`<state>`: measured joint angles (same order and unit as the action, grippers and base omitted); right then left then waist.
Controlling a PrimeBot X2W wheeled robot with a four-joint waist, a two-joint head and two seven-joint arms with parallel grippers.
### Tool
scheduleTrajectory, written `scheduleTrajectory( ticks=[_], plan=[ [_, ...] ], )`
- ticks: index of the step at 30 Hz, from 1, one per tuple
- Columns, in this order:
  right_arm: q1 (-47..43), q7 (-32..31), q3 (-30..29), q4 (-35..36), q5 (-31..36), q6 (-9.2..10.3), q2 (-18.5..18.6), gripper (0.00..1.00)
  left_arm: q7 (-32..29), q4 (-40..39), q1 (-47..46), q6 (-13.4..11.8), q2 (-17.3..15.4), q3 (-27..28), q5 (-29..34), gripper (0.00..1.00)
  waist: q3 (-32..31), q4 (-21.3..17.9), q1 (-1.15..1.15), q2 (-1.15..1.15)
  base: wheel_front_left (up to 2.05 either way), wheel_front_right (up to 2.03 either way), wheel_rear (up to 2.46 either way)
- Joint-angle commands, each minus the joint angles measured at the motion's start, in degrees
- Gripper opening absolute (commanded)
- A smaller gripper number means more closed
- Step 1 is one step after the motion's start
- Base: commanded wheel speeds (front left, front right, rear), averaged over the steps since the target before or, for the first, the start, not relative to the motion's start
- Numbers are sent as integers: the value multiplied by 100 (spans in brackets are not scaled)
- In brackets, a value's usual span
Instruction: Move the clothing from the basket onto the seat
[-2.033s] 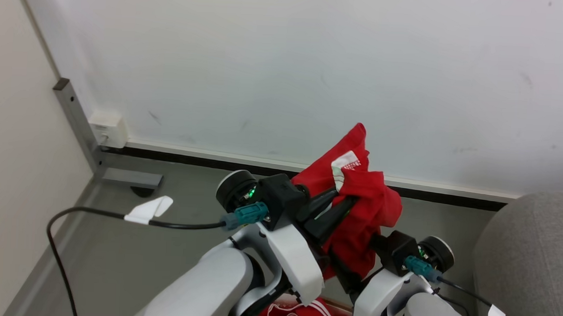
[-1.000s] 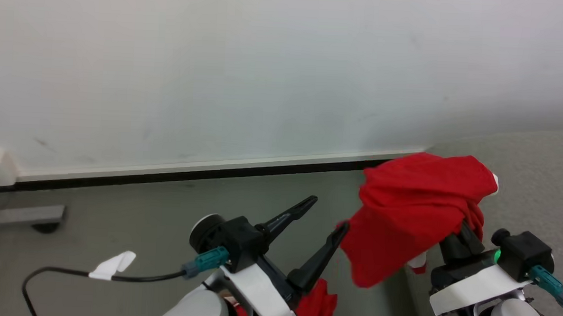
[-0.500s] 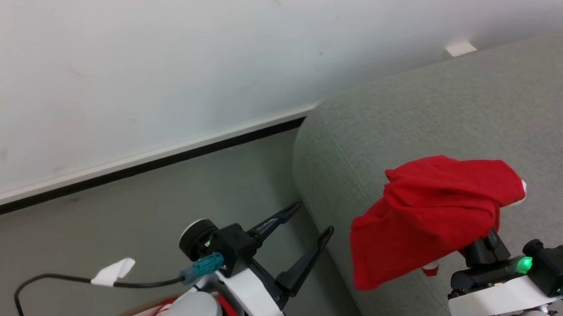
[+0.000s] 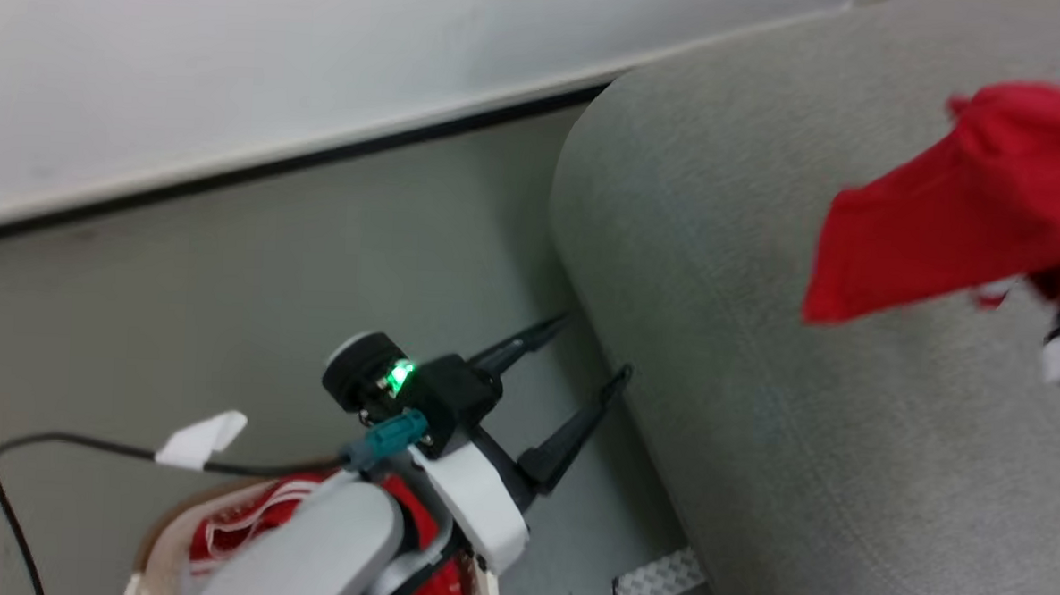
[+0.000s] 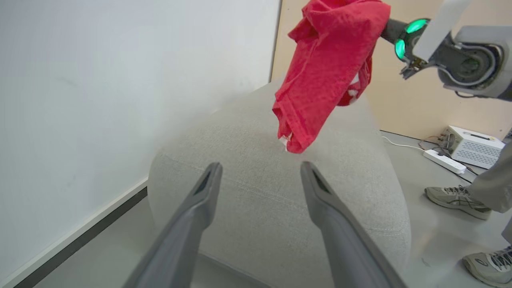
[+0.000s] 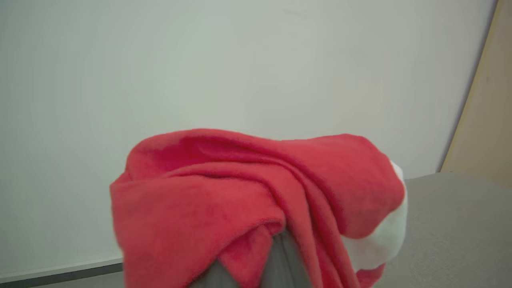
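A bright red piece of clothing (image 4: 964, 200) hangs in the air above the light grey seat (image 4: 801, 435), draped over my right gripper (image 6: 278, 260), which is shut on it. In the left wrist view the same garment (image 5: 328, 68) dangles over the seat's (image 5: 272, 224) rounded top without resting on it. My left gripper (image 4: 595, 345) stands open and holds nothing, low beside the seat's near-left corner. Under my left forearm is the basket (image 4: 148, 540), with more red and white clothing (image 4: 234, 517) inside it.
A white wall with a dark baseboard (image 4: 276, 166) runs behind the grey floor. A black cable with a white tag (image 4: 202, 440) trails left. A patterned strip (image 4: 658, 582) lies by the seat's foot. Beyond the seat are a person's shoes (image 5: 456, 200), a power strip (image 5: 444, 160) and a white box (image 5: 474, 146).
The camera has swung right and down, bringing the basket into view. My right gripper has carried the red garment farther out over the seat. The left gripper has opened.
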<state>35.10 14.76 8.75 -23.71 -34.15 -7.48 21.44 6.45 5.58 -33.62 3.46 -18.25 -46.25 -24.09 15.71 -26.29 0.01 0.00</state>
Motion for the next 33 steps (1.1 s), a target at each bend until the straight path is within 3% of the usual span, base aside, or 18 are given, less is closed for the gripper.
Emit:
scheduleTrajectory(
  ticks=[1, 8, 12, 16, 17, 18, 19, 20, 25, 33],
  plan=[
    [322, -10, -54, -206, -75, -3, 71, 0, -83, -72, -129, 4, -105, 42, 94, 100, 654, 389, -1, 0, 0, 0, 0],
    [1736, -273, -131, -1731, 68, -3, 464, 0, -396, -414, -474, 19, -373, 140, 133, 100, 1481, 833, -1, 0, 0, 0, 0],
    [2211, -745, 163, -2692, 504, -3, 750, 0, -472, -510, -608, 21, -428, 163, 153, 100, 1737, 1014, -1, 0, 0, 0, 0],
    [2419, -1565, 461, -3492, 547, -2, 728, 2, -444, -496, -657, -21, -459, 210, 141, 100, 1803, 1098, -1, 0, 0, 0, 0],
    [2434, -1733, 512, -3610, 500, -2, 731, 32, -430, -482, -656, -32, -462, 219, 123, 100, 1791, 1105, -1, 0, 0, 0, 0],
    [2440, -1840, 591, -3677, 459, -2, 689, 69, -420, -460, -643, -38, -470, 231, 105, 100, 1760, 1100, -1, 0, 0, 0, 0],
    [2455, -1889, 641, -3708, 424, -2, 674, 91, -406, -438, -615, -39, -478, 237, 86, 100, 1719, 1087, -1, 0, 0, 0, 0],
    [2465, -1900, 701, -3716, 414, -2, 709, 100, -386, -420, -583, -44, -481, 236, 71, 100, 1666, 1073, -1, 0, 0, 0, 0],
    [2213, -2122, 1216, -3603, 300, -2, 769, 100, -242, -236, -387, -115, -442, 255, -51, 100, 1203, 1013, -1, 0, 0, 0, 0],
    [1471, -2111, 1926, -2572, -143, 2, 1388, 100, 225, 169, 180, -329, -368, 433, -375, 100, 9, 1167, -1, 0, 0, 0, 0]
  ],
)
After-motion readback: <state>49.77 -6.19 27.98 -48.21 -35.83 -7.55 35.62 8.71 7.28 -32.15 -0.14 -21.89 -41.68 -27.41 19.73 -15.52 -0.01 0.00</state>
